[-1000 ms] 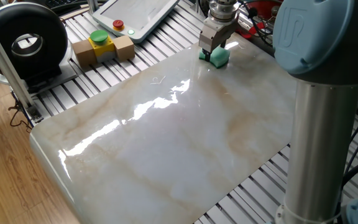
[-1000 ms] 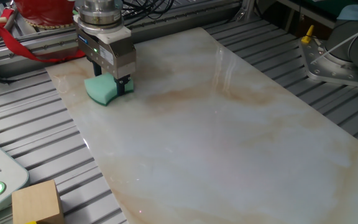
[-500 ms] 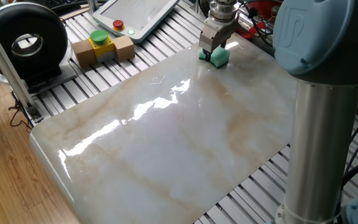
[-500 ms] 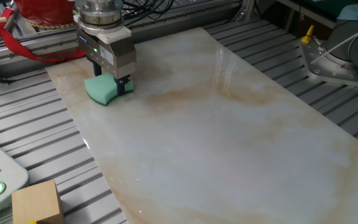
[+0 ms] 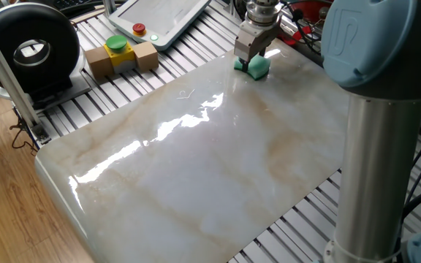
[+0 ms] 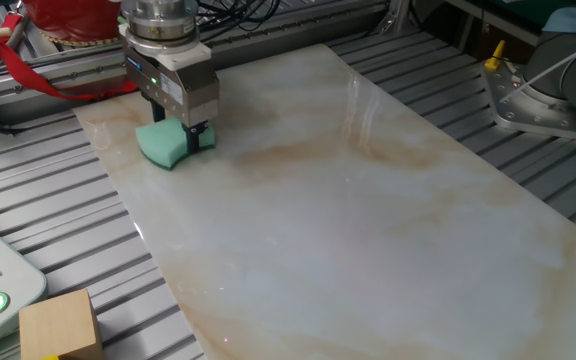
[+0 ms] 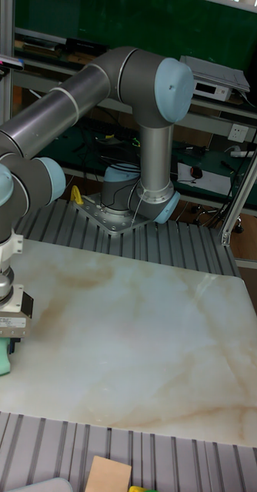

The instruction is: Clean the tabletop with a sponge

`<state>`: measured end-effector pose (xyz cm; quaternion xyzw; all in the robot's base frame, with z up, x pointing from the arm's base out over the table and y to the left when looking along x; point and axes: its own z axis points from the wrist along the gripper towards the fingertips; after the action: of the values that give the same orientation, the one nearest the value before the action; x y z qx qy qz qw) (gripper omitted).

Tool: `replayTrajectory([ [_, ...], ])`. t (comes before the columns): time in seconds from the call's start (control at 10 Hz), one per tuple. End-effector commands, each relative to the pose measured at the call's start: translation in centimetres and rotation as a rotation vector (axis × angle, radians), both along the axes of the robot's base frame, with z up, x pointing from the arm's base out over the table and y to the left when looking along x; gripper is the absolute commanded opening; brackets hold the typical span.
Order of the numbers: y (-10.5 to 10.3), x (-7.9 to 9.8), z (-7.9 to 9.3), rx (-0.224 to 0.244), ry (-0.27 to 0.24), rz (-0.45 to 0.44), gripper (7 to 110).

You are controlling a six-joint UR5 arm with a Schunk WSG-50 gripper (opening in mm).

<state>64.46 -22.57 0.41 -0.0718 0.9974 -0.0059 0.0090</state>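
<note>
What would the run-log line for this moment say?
gripper: shut on sponge | sponge: pressed on tabletop near a corner | phase: wipe at start, most of slab ahead

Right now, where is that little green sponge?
The sponge sits on the marble tabletop near one corner, gripped by the gripper. In the tall fixed view it shows at the slab's left edge.
</note>
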Motion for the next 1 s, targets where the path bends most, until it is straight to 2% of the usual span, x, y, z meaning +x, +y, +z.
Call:
replayTrajectory([
  [0.0, 0.11, 0.07, 0.1, 0.01, -0.004, -0.011, 66],
  [0.5, -0.01, 0.15, 0.11, 0.004, -0.008, -0.032, 66],
  [0.6, -0.07, 0.16, 0.12, 0.002, -0.008, -0.038, 44],
  [0.9, -0.38, 0.12, 0.25, -0.016, -0.006, -0.077, 44],
])
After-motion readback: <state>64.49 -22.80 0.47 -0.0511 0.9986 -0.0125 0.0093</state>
